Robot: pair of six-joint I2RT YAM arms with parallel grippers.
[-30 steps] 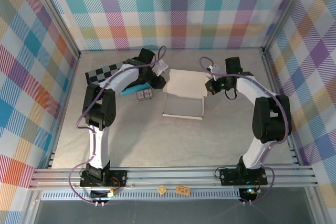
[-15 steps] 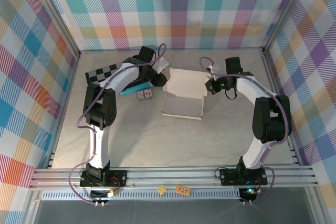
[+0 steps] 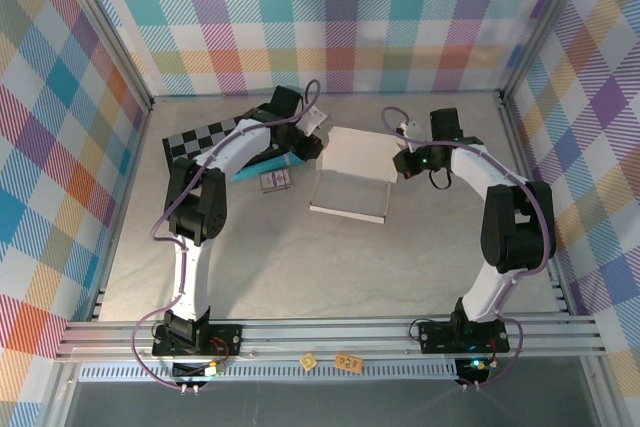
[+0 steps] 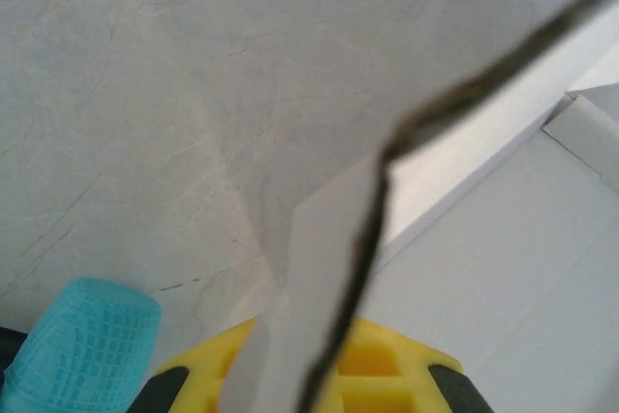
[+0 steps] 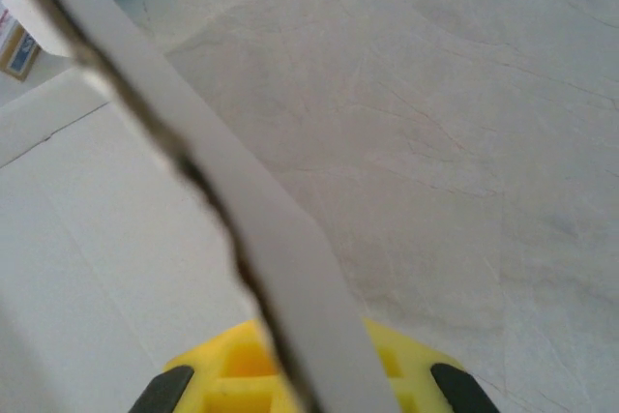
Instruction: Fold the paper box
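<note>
left claw (image 3: 312, 145) clamped a paper box (image 3: 352, 172) flap (card edge-on in its grip) | right claw (image 3: 398, 167) clamped the opposite flap | box floor lay between them

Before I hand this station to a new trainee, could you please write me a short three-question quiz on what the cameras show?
1. Multiple choice: what do the right fingers pinch?
A. the checkerboard
B. a flap of the paper box
C. the teal object
2. True or false: the left fingers are shut on a flap at the box's other side.
3. Fill in: in the top view, the small printed card lies on the table to the ___ of the box.

Key: 1 B; 2 true; 3 left.
</note>
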